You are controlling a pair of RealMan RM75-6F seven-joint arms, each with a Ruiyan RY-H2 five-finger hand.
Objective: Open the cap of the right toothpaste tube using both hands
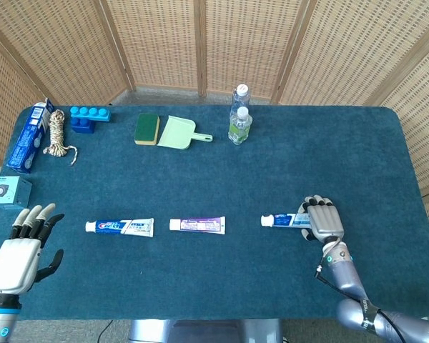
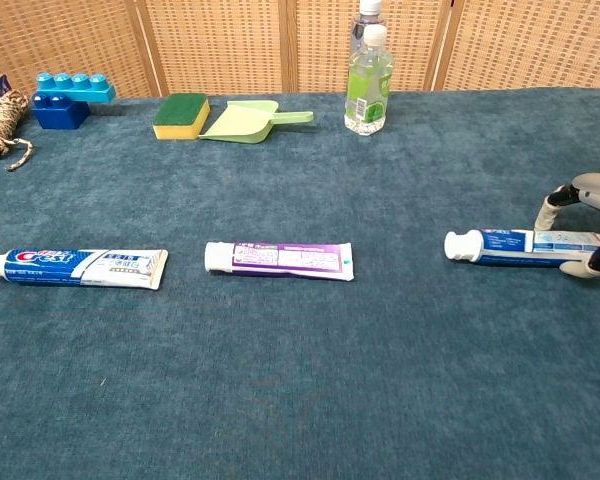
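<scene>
1. Toothpaste at the right end of the row, the right toothpaste tube (image 1: pixel 284 220), lies flat on the counter (image 1: pixel 222 171) with its long axis running left to right and its white cap (image 2: pixel 461 245) at the left end, pointing toward the purple tube (image 1: pixel 197 225).
2. Over the tube's right, crimped end sits the right robot hand (image 1: pixel 322 220). In the chest view its fingers (image 2: pixel 554 202) arch down on the far and near sides of the tube body, straddling it. Whether they already press the tube or only bracket it, I cannot tell.
3. Cap end is bare, jutting left, clear of that hand.
4. Left robot hand (image 1: pixel 23 246) is well apart, at the near left corner of the counter, fingers spread and holding nothing. The Crest tube (image 1: pixel 120 227) and the purple tube lie between it and the cap.
5. My judgement: the right hand is far nearer and suited to pinning the body, while the left hand must cross rightward along the row to reach the cap.
</scene>
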